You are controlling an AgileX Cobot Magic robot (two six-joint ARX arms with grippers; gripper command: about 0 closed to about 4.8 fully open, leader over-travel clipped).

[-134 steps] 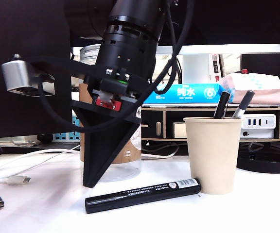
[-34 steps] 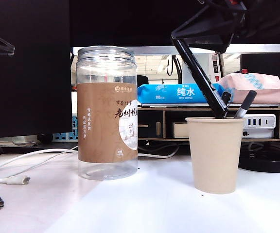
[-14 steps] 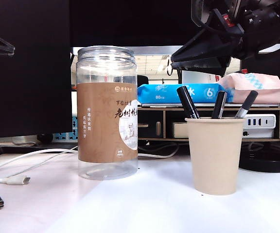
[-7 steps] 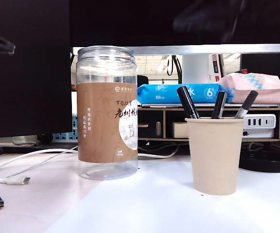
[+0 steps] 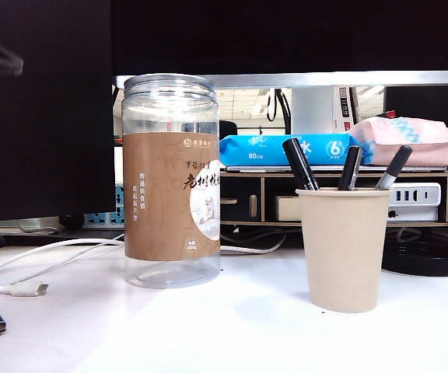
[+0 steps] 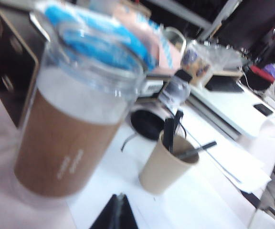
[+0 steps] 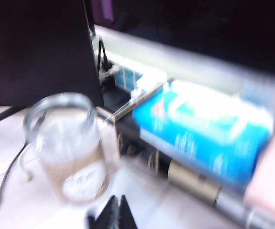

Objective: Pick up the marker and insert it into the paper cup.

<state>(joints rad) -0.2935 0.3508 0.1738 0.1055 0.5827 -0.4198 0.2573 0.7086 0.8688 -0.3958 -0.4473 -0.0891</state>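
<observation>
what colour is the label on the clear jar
Brown with white print, wrapping the clear jar; clearest in the exterior view.

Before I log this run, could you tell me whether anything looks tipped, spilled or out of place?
Nothing stands out. The paper cup stands upright with the marker leaning inside beside two other pens. The jar is upright. The left gripper and the right gripper are shut and empty.

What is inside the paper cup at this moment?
Three pens stand in the paper cup: the marker leaning at the left, and two others. Their lower parts are hidden by the cup wall. No claw is near it.
</observation>
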